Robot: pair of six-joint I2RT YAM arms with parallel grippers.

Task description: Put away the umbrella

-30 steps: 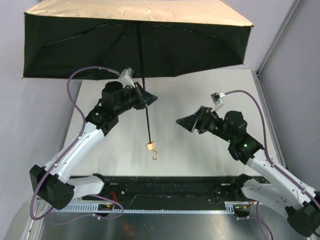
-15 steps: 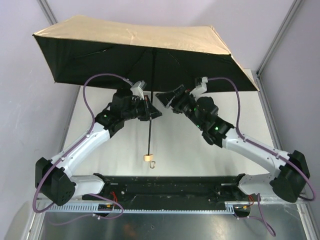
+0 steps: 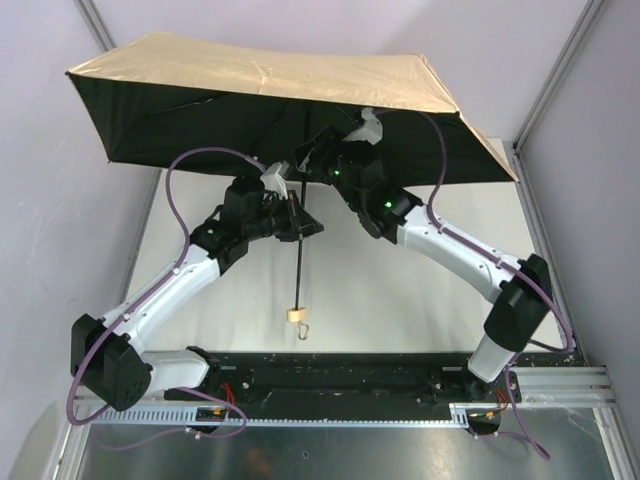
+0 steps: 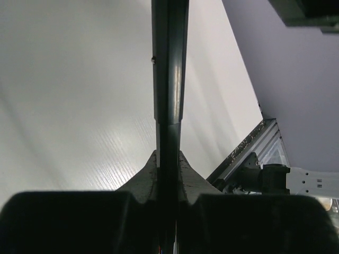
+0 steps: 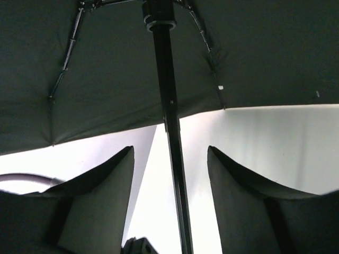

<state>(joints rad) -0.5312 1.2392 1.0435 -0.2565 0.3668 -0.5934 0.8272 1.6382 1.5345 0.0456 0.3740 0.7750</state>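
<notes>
1. Tan-beige fabric of the umbrella spreads open above both grippers, its black underside facing them.
2. Left gripper is clamped tight on the thin black shaft, which runs straight out between its fingers.
3. Right gripper stands parted, higher up the shaft. The shaft passes between its fingers without touching either.
4. Below the left fingers hangs the small tan handle, over the white table.

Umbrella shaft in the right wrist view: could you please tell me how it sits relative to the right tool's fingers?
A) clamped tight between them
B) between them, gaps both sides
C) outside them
B: the shaft runs between the fingers of the right tool with bright gaps either side.
</notes>
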